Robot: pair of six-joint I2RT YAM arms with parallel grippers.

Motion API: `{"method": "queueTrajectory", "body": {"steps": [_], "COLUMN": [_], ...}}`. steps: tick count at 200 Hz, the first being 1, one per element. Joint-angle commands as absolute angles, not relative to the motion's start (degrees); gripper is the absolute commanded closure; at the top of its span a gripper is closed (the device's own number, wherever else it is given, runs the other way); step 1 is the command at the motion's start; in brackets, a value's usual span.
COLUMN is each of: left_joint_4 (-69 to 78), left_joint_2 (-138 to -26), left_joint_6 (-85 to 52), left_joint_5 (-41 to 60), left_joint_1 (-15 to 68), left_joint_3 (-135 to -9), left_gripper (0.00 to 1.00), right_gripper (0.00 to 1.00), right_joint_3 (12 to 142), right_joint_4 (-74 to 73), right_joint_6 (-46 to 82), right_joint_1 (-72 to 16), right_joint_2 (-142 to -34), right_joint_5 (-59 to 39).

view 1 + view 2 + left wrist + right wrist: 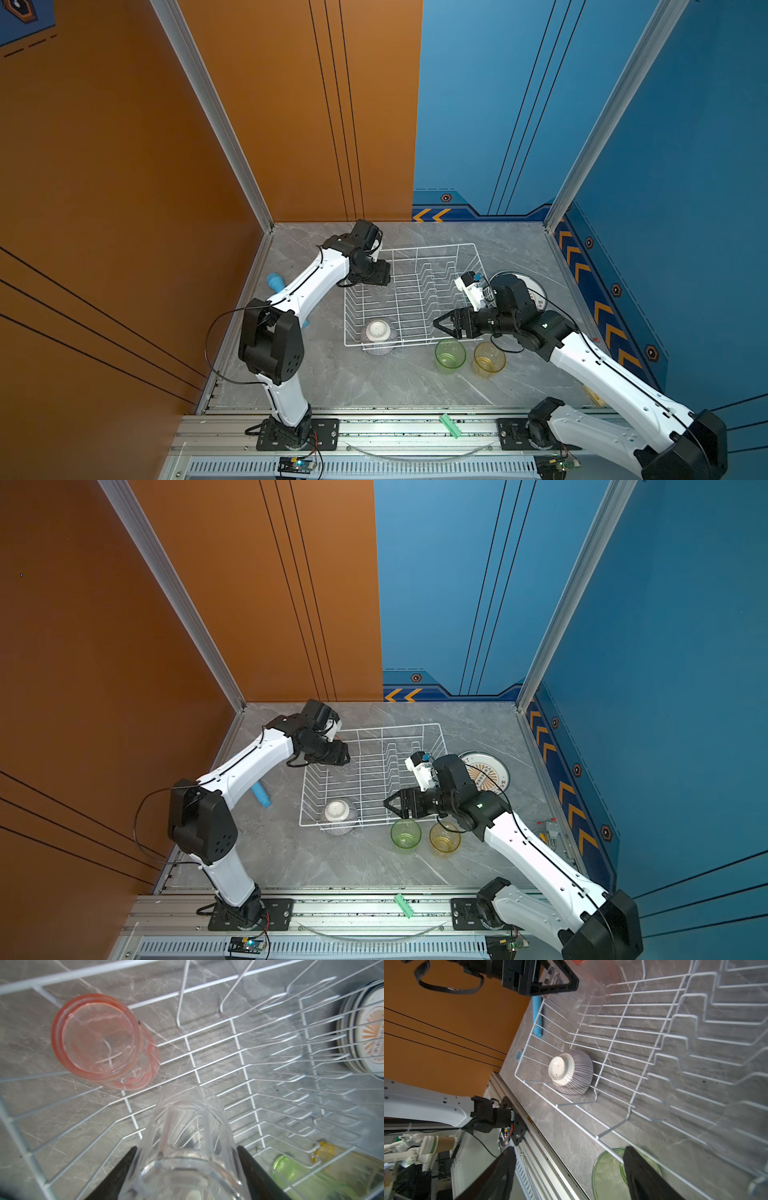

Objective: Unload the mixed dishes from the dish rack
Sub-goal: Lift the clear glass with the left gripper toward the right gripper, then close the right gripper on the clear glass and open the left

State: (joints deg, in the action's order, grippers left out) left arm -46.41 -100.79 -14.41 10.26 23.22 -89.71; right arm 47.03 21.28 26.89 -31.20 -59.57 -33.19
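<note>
The white wire dish rack sits mid-table. A striped bowl lies upside down in its near left corner. My left gripper reaches down into the far left part, shut on a clear tumbler. A pink tumbler stands upside down beside it. My right gripper hangs open and empty over the rack's near right corner, above a green tumbler. The yellow tumbler stands next to the green one.
A stack of patterned plates lies on the table right of the rack, partly under my right arm. A light-blue cylinder lies left of the rack. On the front rail rests a green clip.
</note>
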Motion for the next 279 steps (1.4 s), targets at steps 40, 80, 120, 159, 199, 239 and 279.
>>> {"method": "queueTrajectory", "body": {"steps": [40,80,120,159,199,239,279], "left_joint_4": [-34.6,-24.9,-18.6,-14.9,-6.6,-2.4,0.3], "left_joint_2": [-94.3,-90.9,-89.4,-88.8,-89.4,-91.2,-92.7], "left_joint_6": [-18.1,-22.8,-26.3,-28.0,-32.2,-34.8,-36.6], "left_joint_5": [33.0,43.0,47.8,50.1,53.0,54.3,55.3], "left_joint_1": [23.2,23.5,24.5,26.2,27.7,28.7,29.5], "left_joint_3": [-89.1,-85.2,-82.4,-81.1,-79.5,-79.3,-79.5], "left_gripper": [0.38,0.38,0.38,0.39,0.40,0.41,0.41], "right_gripper": [0.30,0.39,0.43,0.45,0.50,0.54,0.61], "right_joint_3": [40.0,39.0,38.9,40.4,41.9,41.9,41.9], "right_joint_4": [-4.6,-11.5,-17.7,-22.3,-27.7,-37.3,-40.9], "right_joint_6": [39.2,42.1,44.2,45.8,48.1,53.1,54.5], "right_joint_1": [-26.3,-24.5,-21.6,-19.6,-19.5,-20.0,-20.5], "right_joint_2": [-59.3,-60.5,-61.3,-62.8,-65.4,-67.8,-68.5], "right_joint_5": [-45.1,-45.8,-45.3,-46.3,-47.8,-49.4,-49.9]}}
